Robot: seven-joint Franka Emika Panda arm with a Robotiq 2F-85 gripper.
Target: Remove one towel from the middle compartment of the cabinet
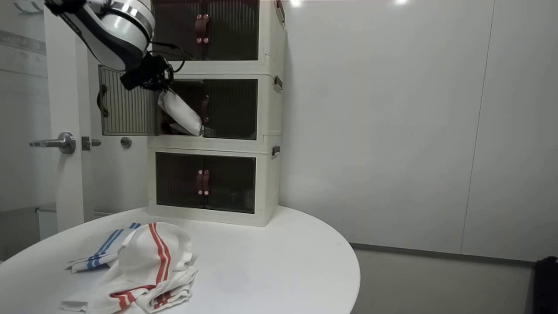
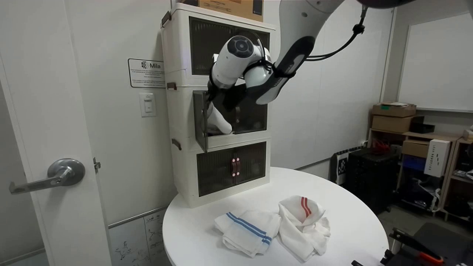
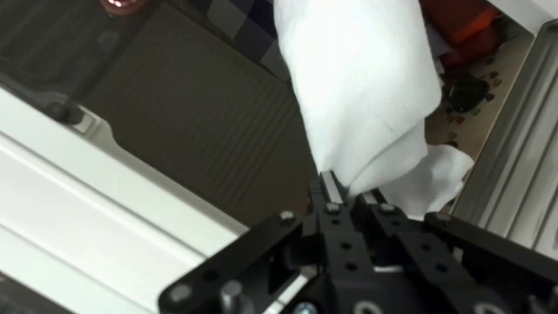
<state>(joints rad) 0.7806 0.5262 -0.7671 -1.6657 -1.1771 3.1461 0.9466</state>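
Three-tier white cabinet (image 1: pixel 270 187), standing on a round white table (image 1: pixel 283 270). Facing the cabinet: its middle compartment (image 1: pixel 218 144) has the left ribbed door (image 1: pixel 130 104) swung outward, the right door (image 1: pixel 235 109) closed; top doors (image 1: pixel 235 30) and bottom doors (image 1: pixel 231 187) closed too.

Panda arm (image 2: pixel 232 66) extends to the cabinet from in front and above, gripper (image 3: pixel 351 194) at the opened doorway. Fingers close together, an end of a white towel (image 1: pixel 181 112) pinched between the tips. Rest of the towel slants down from the grip across the cabinet's middle opening, far end near the sill. How much lies inside, I can't tell.

Loose flap of white cloth (image 3: pixel 436 179) under it; same towel or another, unclear. Inside the compartment, something orange-red (image 3: pixel 473 26), too dim to name.

On the table, in front of the cabinet: red-striped towel (image 2: pixel 301 229), heaped; blue-striped towel (image 2: pixel 247 231), folded, just beside. Cardboard box (image 2: pixel 232 9) on the cabinet's top.
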